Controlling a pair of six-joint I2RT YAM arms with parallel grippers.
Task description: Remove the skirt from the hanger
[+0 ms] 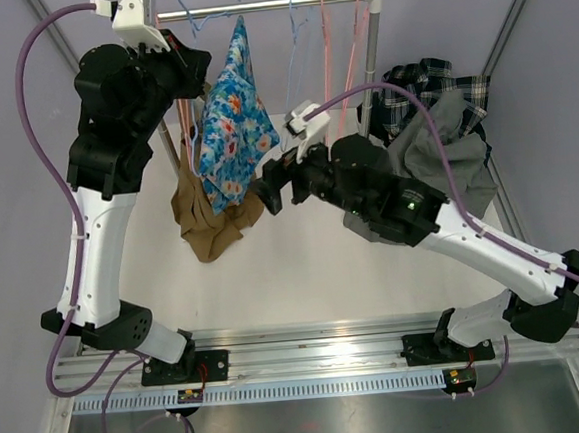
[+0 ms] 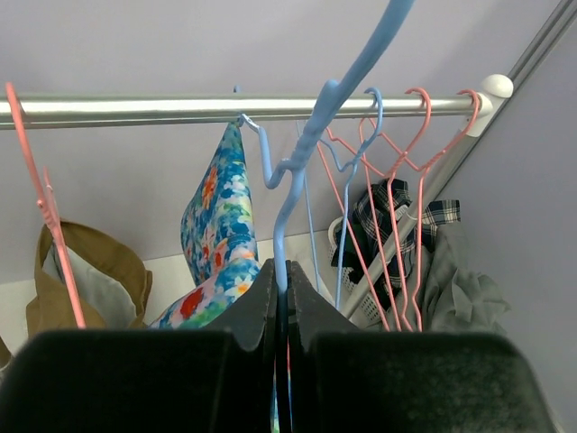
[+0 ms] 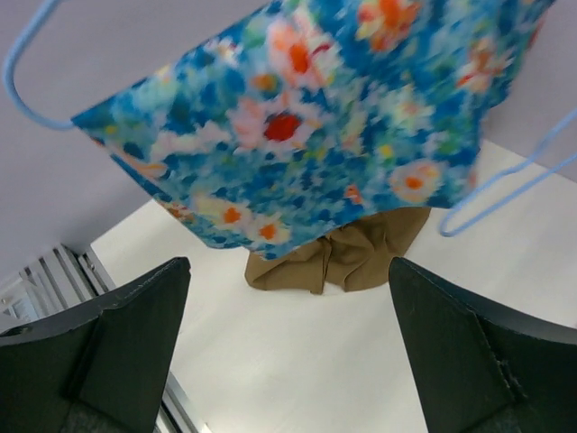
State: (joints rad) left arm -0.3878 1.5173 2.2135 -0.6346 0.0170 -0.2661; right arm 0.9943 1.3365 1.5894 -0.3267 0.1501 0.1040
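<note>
So my left pincer (image 2: pixel 281 281) is clamped tight on a thin light-blue hanger (image 2: pixel 311 153) wire, fingers pressed together with the wire running straight up out of them. It's sitting high up, just under the metal rail (image 2: pixel 135 110).

The skirt (image 1: pixel 235 131), the blue one with the flowers, is off the table and hangs down from right beside the rail. It's just next to my left pincer and a bit toward the middle. From my right wrist view, blue wire loops poke out on both sides of the fabric, so it's on a hanger. I can't tell exactly how the top is hooked.

My right pincer (image 3: pixel 288 268) is wide open, nothing in it. It's hovering at the skirt's lower edge, fingers spread just short of that hem without touching.

Other stuff:
- a brown garment (image 1: pixel 201 218) crumpled on the white table (image 1: pixel 303 266) below the skirt
- a few pink hangers (image 2: pixel 397 180) on the rail over to the right
- a heap of plaid and grey clothes (image 1: pixel 442 114) at the far right
</note>
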